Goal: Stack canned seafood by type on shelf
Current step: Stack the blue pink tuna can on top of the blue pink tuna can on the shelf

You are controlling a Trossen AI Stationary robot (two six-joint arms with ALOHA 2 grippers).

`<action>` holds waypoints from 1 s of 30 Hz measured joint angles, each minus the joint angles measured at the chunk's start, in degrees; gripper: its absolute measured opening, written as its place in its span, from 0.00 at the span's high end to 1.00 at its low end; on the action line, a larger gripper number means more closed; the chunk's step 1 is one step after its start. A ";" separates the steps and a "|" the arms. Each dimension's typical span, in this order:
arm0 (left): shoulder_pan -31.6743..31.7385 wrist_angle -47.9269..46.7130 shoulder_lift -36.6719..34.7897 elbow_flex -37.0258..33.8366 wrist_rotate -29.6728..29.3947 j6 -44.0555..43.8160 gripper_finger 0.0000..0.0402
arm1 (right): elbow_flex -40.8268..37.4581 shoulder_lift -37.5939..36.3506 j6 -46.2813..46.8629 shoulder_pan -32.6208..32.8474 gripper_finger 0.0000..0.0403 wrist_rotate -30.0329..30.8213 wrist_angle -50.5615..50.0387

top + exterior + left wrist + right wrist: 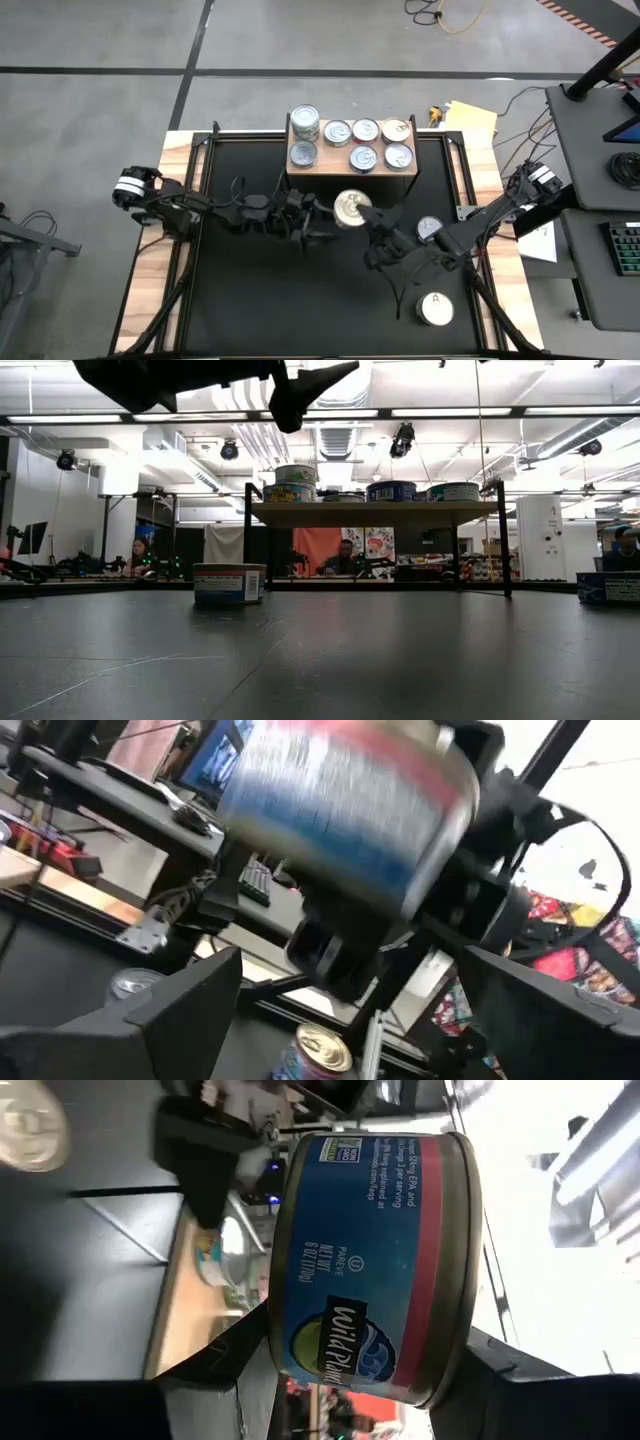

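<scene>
A handover is in hand: the right gripper (pixel 368 215) clamps the gold-topped, blue-and-red-labelled round tin (pixel 352 209) just before the light wooden shelf (pixel 352 176) (eight tins there), the left gripper (pixel 322 214) spread empty beside it, so next comes placing by type.

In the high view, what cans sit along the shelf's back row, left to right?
On the shelf, back row: stacked silver can → silver-topped can → red-rimmed can → gold-topped can.
</scene>
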 joint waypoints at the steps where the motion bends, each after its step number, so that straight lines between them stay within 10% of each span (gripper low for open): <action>1: 0.54 -0.32 -0.30 0.00 0.86 0.73 0.11 | 0.00 -0.94 0.41 -0.56 0.55 0.02 0.01; 10: 3.66 -20.93 -9.46 0.00 5.07 15.89 0.15 | -1.09 -11.35 10.54 -11.44 0.55 -7.01 -4.74; 22: 3.90 -60.41 -24.71 2.75 -23.14 39.14 0.19 | -0.72 -14.36 34.58 -34.91 0.55 -19.55 -17.05; 30: 3.85 -61.00 -26.80 2.78 -24.27 33.04 0.19 | -0.72 -13.58 46.08 -41.92 0.55 -27.49 -29.10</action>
